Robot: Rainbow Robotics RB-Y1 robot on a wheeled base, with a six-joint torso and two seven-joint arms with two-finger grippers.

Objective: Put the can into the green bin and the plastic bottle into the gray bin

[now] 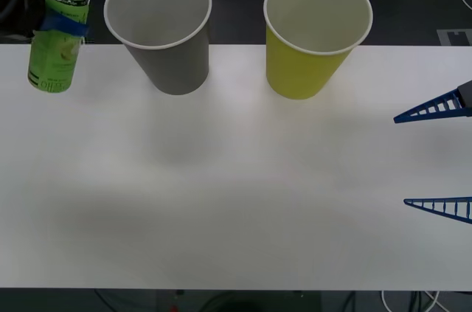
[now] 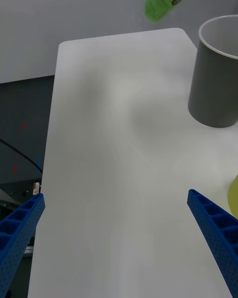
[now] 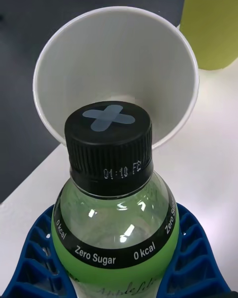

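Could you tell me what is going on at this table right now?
The left gripper is shut on the bottle, holding it tilted above the table's far left corner, beside the gray bin. The bottle is not yet in a bin. The green bin stands to the right of the gray one, and what shows of both insides looks empty. The right gripper waits open at the table's right edge, holding nothing.

Bright, even overhead light washes the white table (image 1: 236, 201) pale with only soft smudgy shadows, small glints sparkle on the plastic bottle (image 3: 115, 223), and the blue fingers (image 2: 213, 233) look sharp.
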